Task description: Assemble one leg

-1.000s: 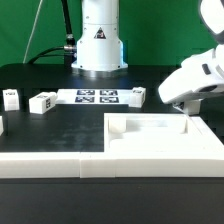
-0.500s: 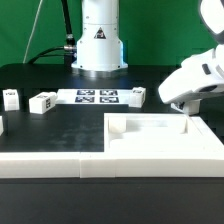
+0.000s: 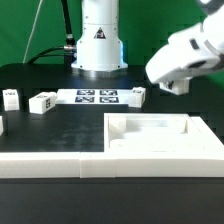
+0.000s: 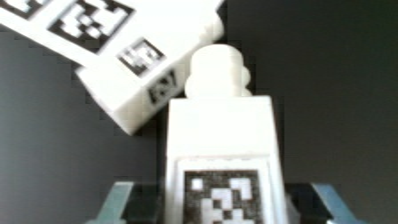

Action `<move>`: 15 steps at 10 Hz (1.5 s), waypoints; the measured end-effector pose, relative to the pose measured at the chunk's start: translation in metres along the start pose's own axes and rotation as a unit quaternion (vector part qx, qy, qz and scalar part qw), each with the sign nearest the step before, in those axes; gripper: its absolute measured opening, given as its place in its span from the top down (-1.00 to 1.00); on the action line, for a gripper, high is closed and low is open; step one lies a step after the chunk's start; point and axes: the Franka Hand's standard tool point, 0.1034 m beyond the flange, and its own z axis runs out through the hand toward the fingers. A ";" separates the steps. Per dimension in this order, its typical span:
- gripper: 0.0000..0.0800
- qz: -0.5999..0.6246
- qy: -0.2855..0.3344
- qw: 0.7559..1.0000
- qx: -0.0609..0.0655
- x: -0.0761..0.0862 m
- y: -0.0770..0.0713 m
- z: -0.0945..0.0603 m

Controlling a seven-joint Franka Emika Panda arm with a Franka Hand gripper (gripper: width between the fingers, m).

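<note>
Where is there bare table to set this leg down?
Widest bare table: between the marker board and the white rail, on the exterior view's left of the tray. Also bare behind the tray. Crowded: the small blocks beside the board. The gripper holds the leg.

Black table is lying open across the middle, between the back row and the large white raised-rim plastic tray; that's the widest lane. The tray is filling the exterior view's right front. A low white strip is running along the near edge.

The back row is crowding up:
- flat white marker board
- small white tagged blocks on the exterior view's left
- one more white block at the board's right end
- white robot base behind

Gripper is hanging high, clear of the tray's rim. Its jaws are clamping the small white tagged plastic leg. A white tagged piece is lying just beside the leg's tip.
</note>
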 end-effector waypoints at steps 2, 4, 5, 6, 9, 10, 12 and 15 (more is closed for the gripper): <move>0.28 -0.006 0.025 1.000 -0.001 -0.001 0.003 -0.001; 0.28 -0.006 0.067 0.998 -0.003 0.008 0.004 -0.005; 0.28 -0.003 0.121 0.993 -0.007 0.011 0.006 -0.008; 0.28 -0.002 0.156 0.988 -0.009 0.009 0.007 -0.007; 0.28 -0.034 0.256 0.966 -0.028 -0.015 0.058 -0.030; 0.28 -0.036 0.291 0.955 -0.038 -0.025 0.071 -0.040; 0.28 -0.038 0.380 0.923 -0.047 -0.021 0.076 -0.047; 0.28 -0.032 0.499 0.864 -0.058 -0.004 0.080 -0.057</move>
